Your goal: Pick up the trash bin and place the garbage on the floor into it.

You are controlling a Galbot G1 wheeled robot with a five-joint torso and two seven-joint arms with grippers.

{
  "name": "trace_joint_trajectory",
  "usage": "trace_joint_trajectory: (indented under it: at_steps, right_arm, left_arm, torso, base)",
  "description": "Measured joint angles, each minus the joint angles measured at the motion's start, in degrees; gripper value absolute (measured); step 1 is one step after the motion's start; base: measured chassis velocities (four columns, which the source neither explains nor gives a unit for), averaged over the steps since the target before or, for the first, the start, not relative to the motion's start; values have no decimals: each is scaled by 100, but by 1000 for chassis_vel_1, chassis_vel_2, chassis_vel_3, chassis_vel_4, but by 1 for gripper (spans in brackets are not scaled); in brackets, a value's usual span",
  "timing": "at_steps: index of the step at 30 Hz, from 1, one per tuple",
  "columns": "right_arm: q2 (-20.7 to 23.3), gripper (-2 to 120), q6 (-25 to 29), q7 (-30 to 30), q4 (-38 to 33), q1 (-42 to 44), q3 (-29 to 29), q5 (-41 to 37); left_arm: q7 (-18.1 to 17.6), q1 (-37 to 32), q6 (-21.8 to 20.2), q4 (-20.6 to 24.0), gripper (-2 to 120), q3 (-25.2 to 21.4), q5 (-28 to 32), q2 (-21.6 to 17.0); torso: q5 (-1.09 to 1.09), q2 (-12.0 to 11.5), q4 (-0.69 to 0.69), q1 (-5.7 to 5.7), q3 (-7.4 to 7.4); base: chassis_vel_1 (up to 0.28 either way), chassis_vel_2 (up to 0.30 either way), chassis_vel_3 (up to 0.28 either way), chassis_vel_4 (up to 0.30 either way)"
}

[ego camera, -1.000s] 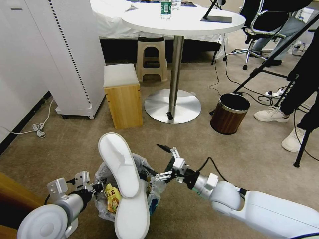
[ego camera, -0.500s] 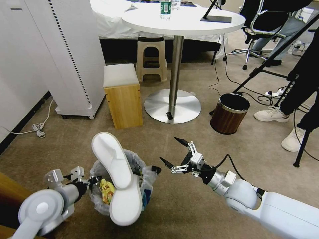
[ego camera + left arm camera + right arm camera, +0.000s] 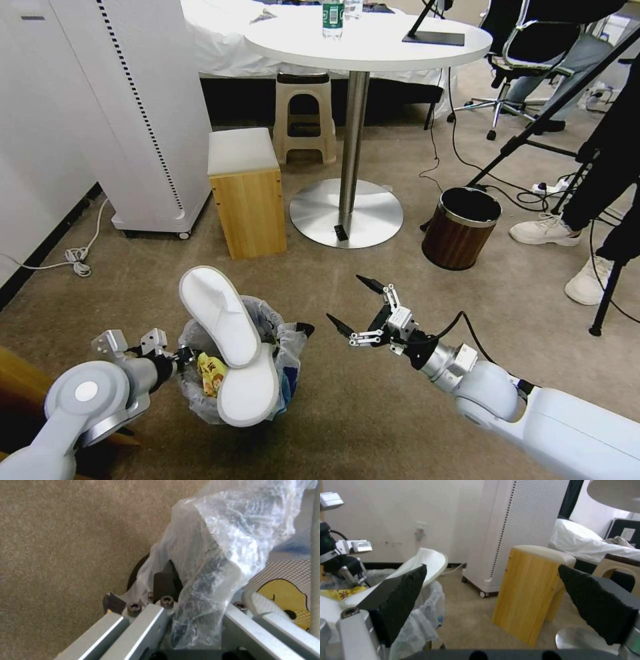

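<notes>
Trash bin [image 3: 200, 393], pinched by left pincer [image 3: 179, 357], sits lower; spread right pincer [image 3: 353, 305] has drawn away.

Head high; wrists close, sharing trash bin [image 3: 267, 373]

Under me lies the beige carpet floor [image 3: 373, 413]. My trash bin [image 3: 200, 393] is low over it; I cannot tell whether it touches. Directly on the floor stand a brown wood-look bin [image 3: 460, 228], the round table's metal base [image 3: 347, 213], a wooden stool [image 3: 247, 193] and a white tower unit [image 3: 133, 113].
</notes>
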State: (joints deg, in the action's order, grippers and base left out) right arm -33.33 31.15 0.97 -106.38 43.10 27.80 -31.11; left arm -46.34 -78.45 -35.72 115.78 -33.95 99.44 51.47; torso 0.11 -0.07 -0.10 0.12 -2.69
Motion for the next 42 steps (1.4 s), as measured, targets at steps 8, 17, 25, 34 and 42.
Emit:
trace_joint_trajectory:
  at_steps: [8, 17, 25, 34, 42]
  right_arm:
    - [-22, 100, 37, -1, 37, 11, 18, 22]
    - [-20, 100, 91, -2, 55, 35, -5, 77]
    - [-48, 100, 133, -13, 91, 50, -14, 126]
    - [-115, 100, 171, -27, 156, 20, 9, 168]
    - [-129, 100, 214, -64, 208, 17, 9, 209]
  left_arm:
    - [-59, 149, -2, -163, 0, 107, 85, 105]
    - [-268, 249, 10, -231, 0, 130, 425, 221]
    - [-349, 220, 2, -238, 0, 158, 409, 305]
    - [-333, 172, -7, -213, 0, 198, 309, 384]
    - [-292, 69, -15, -126, 4, 325, 138, 496]
  torso:
    - [1, 0, 0, 0, 0]
    - [1, 0, 0, 0, 0]
    - [1, 0, 0, 0, 0]
    - [1, 0, 0, 0, 0]
    - [1, 0, 0, 0, 1]
  base:
    - [0, 0, 0, 0]
    - [0, 0, 0, 0]
    - [0, 0, 0, 0]
    - [0, 0, 0, 0]
    - [0, 0, 0, 0]
